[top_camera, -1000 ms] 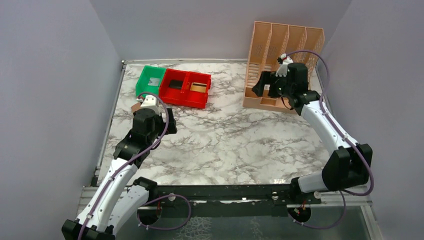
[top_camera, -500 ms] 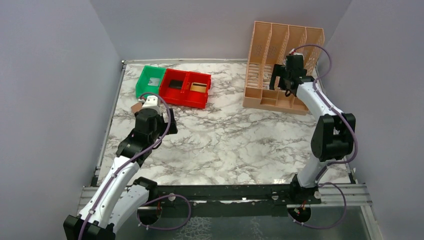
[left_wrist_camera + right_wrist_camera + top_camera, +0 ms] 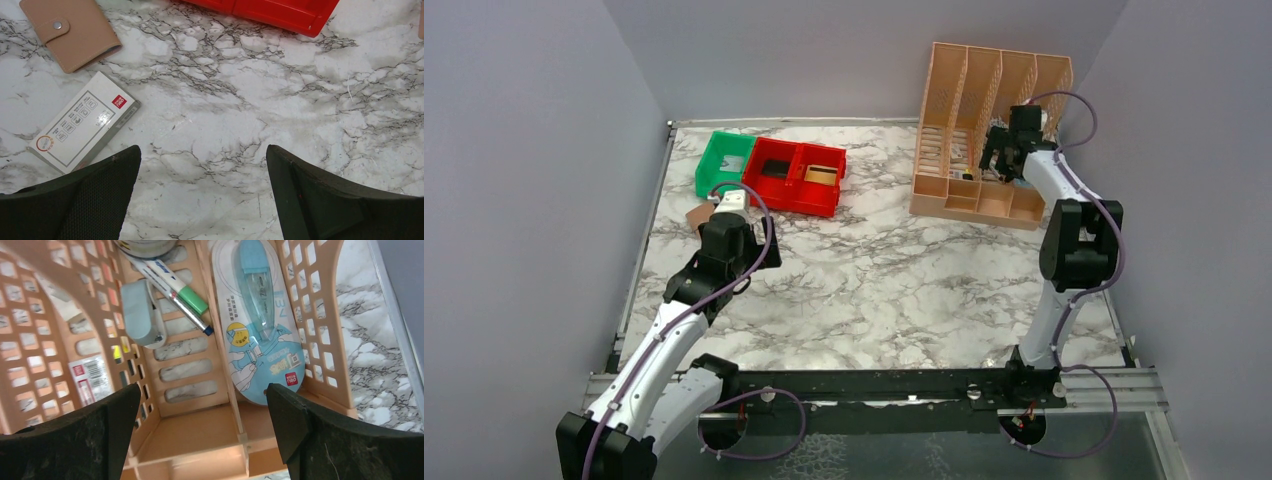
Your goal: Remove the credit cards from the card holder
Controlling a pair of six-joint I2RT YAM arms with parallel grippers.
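The card holder (image 3: 70,30) lies shut on the marble, brownish-pink with a snap tab, at the top left of the left wrist view. In the top view only its corner (image 3: 694,214) shows, left of my left gripper (image 3: 746,248). The left gripper (image 3: 202,165) hangs open over bare marble, to the near right of the holder and apart from it. Two small flat credit cards lie in the red bin, one yellow-gold (image 3: 822,175) and one dark (image 3: 775,168). My right gripper (image 3: 1006,152) is open over the peach organizer, far from the holder.
A white box with a red logo (image 3: 82,127) lies just near of the holder. The red bin (image 3: 794,176) and green bin (image 3: 725,160) stand at the back left. The peach organizer (image 3: 200,435) holds a correction-tape pack (image 3: 260,325), a pen (image 3: 172,285) and a grey stapler-like item (image 3: 140,315).
The right arm has folded upright and carried its gripper rightward and farther in over the organizer. The left gripper has sunk slightly. Both stay open.
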